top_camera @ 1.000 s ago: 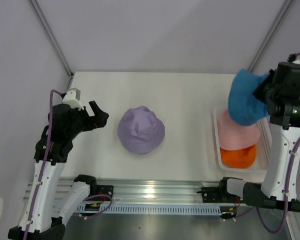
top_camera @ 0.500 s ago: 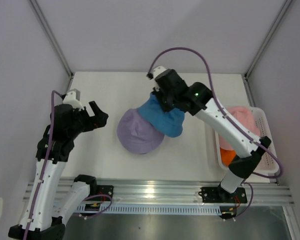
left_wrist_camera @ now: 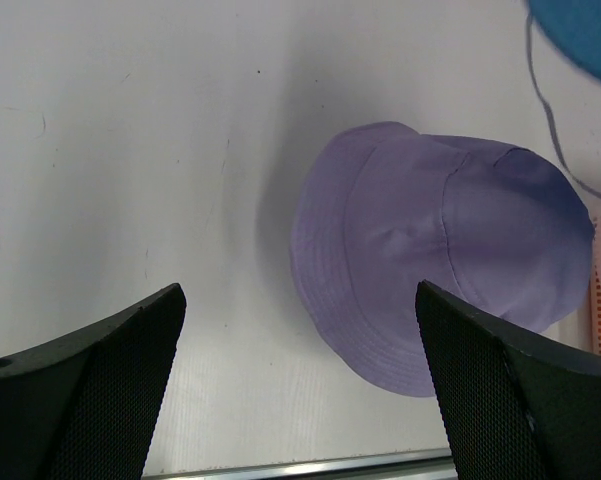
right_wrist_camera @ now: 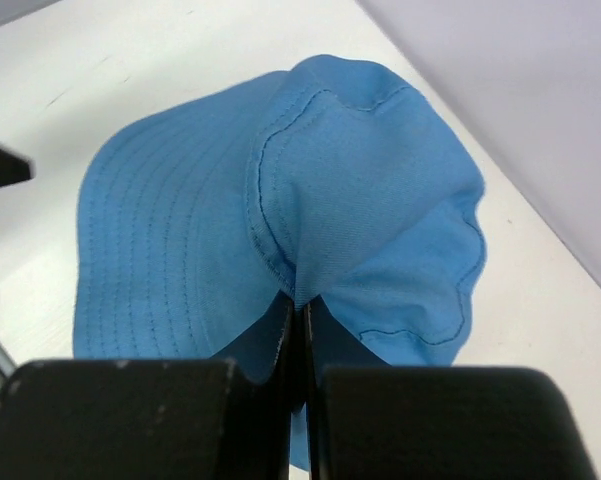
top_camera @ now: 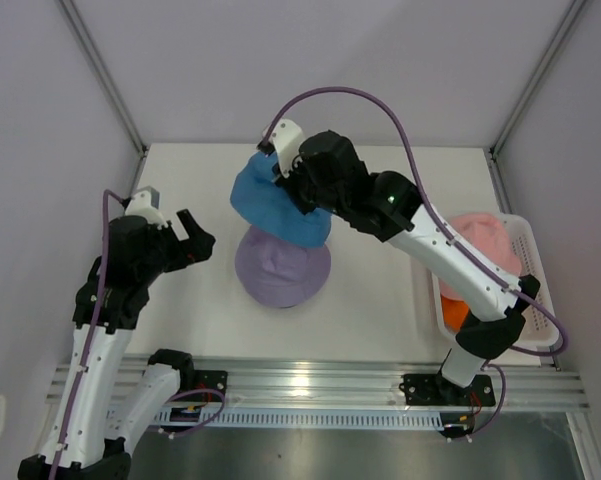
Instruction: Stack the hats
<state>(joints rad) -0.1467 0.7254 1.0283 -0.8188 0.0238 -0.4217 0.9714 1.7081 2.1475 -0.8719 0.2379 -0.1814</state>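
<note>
Top external view: right gripper (top_camera: 298,190) pinches a soft blue fabric bucket hat (top_camera: 263,203) over a lavender-purple bucket hat (top_camera: 280,270) on the white counter (top_camera: 380,290); left gripper (top_camera: 194,232) hangs spread.

The white desk (top_camera: 380,300) carries a purple hat (top_camera: 282,268) lying near its middle and a white basket (top_camera: 532,262) at its right edge.

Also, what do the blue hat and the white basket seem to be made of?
The blue hat looks like matte woven fabric, perhaps cotton: stitched seams, rows of brim stitching, and a soft fold where the right gripper pinches it. The white basket seems to be smooth rigid plastic, judging by its slotted wall.
</note>
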